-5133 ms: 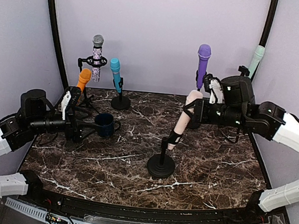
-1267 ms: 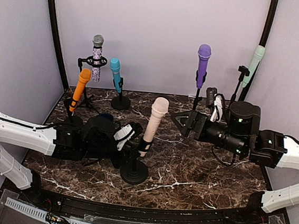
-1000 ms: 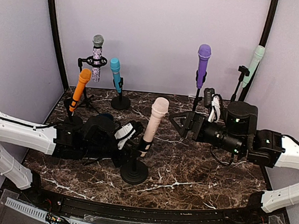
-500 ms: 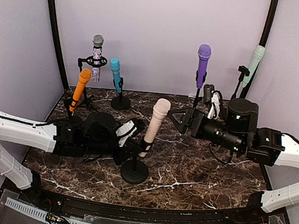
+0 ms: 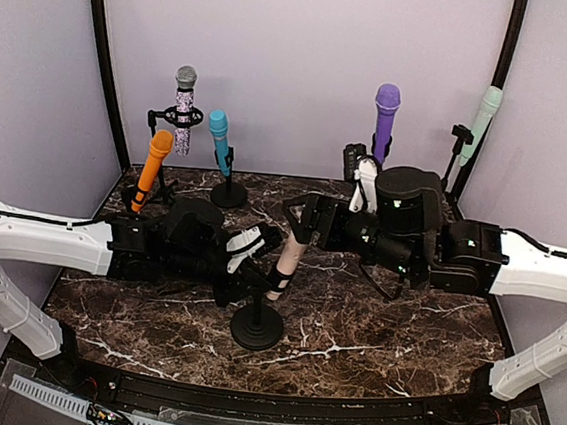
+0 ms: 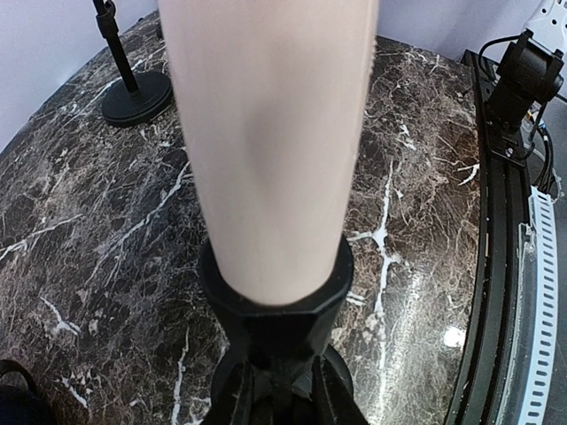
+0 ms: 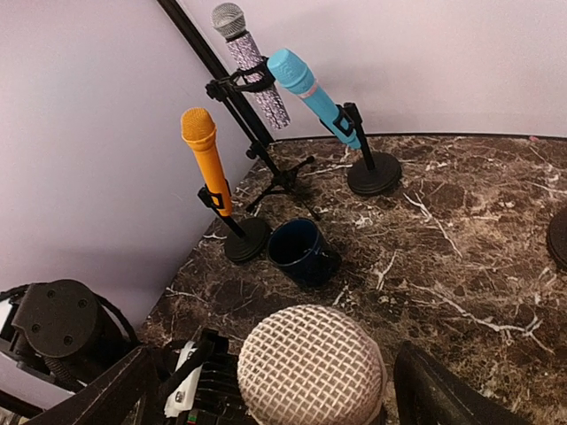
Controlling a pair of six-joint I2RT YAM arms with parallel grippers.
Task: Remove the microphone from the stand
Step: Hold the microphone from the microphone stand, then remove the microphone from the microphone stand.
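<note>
Left gripper (image 5: 259,258), seen from above, reaches in from 9 o'clock and is clamped on the black post of the stand (image 5: 263,299), just under its clip (image 5: 277,278). The pale pink microphone (image 5: 294,250) sits in that clip and leans toward 1 o'clock. The stand's round base (image 5: 256,328) rests on the marble table (image 5: 403,325) at about 6 o'clock from the table's middle. The right gripper (image 5: 303,214) comes in from 3 o'clock with its jaws spread around the microphone's upper end, which they hide. Along the back stand an orange microphone (image 5: 159,146) at 10 o'clock, a glittery microphone (image 5: 184,102) and a blue microphone (image 5: 218,129) near 11, a purple microphone (image 5: 387,107) at 1 and a mint-green microphone (image 5: 488,107) at 2. From the left wrist, the pink body (image 6: 270,133) fills the upper middle and the clip (image 6: 275,297) rings its lower end. The left gripper (image 6: 282,403) at 6 o'clock is closed on the post beneath. From the right wrist, the microphone's mesh head (image 7: 310,367) sits at 6 o'clock between the wide-apart fingers (image 7: 106,398); I cannot tell whether they touch it. A dark blue cup (image 7: 301,251) stands near the centre, with the orange microphone (image 7: 205,155) at 10 o'clock and the glittery (image 7: 248,49) and blue (image 7: 306,84) ones near 12.
</note>
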